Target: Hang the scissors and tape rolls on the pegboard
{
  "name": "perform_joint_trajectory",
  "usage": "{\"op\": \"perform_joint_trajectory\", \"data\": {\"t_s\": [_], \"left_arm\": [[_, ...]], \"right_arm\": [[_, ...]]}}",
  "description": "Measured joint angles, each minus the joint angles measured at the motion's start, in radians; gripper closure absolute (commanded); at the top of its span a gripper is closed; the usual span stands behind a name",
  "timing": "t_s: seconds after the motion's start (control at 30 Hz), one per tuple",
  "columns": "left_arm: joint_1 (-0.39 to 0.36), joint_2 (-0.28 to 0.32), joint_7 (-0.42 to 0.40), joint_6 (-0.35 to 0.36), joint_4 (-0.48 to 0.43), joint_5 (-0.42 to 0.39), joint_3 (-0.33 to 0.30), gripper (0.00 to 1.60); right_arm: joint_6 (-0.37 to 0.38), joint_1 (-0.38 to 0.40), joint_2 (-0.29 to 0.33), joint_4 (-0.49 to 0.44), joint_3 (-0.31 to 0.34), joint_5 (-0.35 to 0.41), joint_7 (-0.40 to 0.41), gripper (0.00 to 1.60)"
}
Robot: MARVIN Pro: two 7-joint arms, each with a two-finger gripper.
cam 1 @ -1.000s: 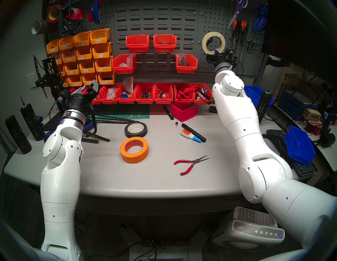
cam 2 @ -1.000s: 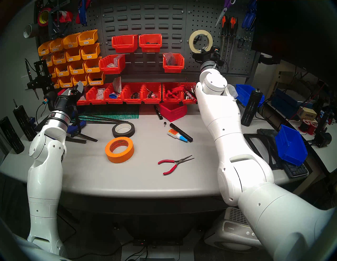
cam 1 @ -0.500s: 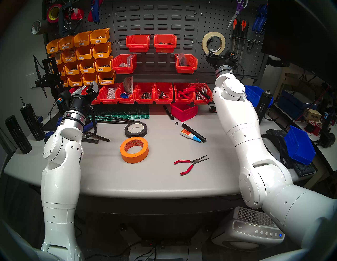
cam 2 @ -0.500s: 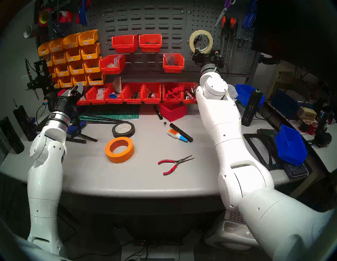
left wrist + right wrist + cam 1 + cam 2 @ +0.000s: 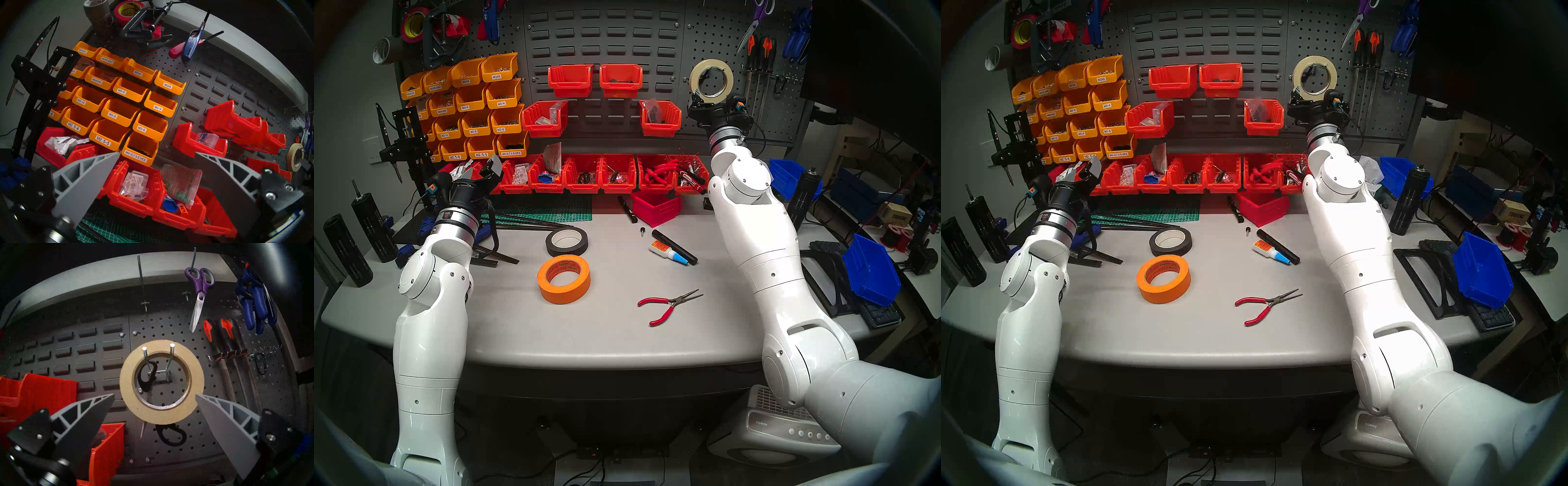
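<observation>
My right gripper (image 5: 153,414) now stands with jaws wide and empty; a second ago it was pinching the slim cream masking tape roll with a cardboard core (image 5: 161,381), and it has since let go and backed off slightly. That roll hangs on the twin-prong metal wire hook (image 5: 158,360) of the dark grey perforated metal pegboard (image 5: 212,395), with the small black-handled scissors (image 5: 147,377) hanging behind it on the same hook, so I judge both done. Left gripper (image 5: 154,171) is also spread wide, holding nothing, hovering near the red plastic bins (image 5: 136,195). The wide bright orange tape roll (image 5: 563,279) lies flat on the grey table (image 5: 619,339), beside a black tape roll (image 5: 566,241), well apart from either gripper. Likely next: fetch the orange one and hang it.
</observation>
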Motion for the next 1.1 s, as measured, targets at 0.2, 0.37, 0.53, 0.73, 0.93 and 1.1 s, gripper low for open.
{"op": "perform_joint_trajectory", "data": {"t_s": [0.2,0.37,0.53,0.73,0.93,1.1], "left_arm": [[-0.008,0.003,0.000,0.005,0.010,-0.006,0.016,0.00],[-0.016,0.006,0.000,0.010,0.020,-0.011,0.030,0.00],[-0.023,0.009,0.000,0.013,0.027,-0.015,0.039,0.00],[-0.031,0.013,0.000,0.015,0.035,-0.018,0.045,0.00],[-0.036,0.017,0.001,0.017,0.040,-0.023,0.046,0.00],[-0.038,0.020,0.001,0.018,0.041,-0.025,0.045,0.00]], "right_arm": [[-0.010,-0.040,0.022,-0.064,-0.025,-0.002,0.056,0.00],[-0.013,-0.083,0.043,-0.123,-0.052,-0.004,0.109,0.00],[-0.013,-0.129,0.062,-0.177,-0.076,-0.003,0.156,0.00],[-0.008,-0.185,0.085,-0.241,-0.111,0.017,0.226,0.00],[0.026,-0.242,0.109,-0.313,-0.160,0.051,0.310,0.00],[0.088,-0.280,0.134,-0.369,-0.196,0.083,0.380,0.00]]}}
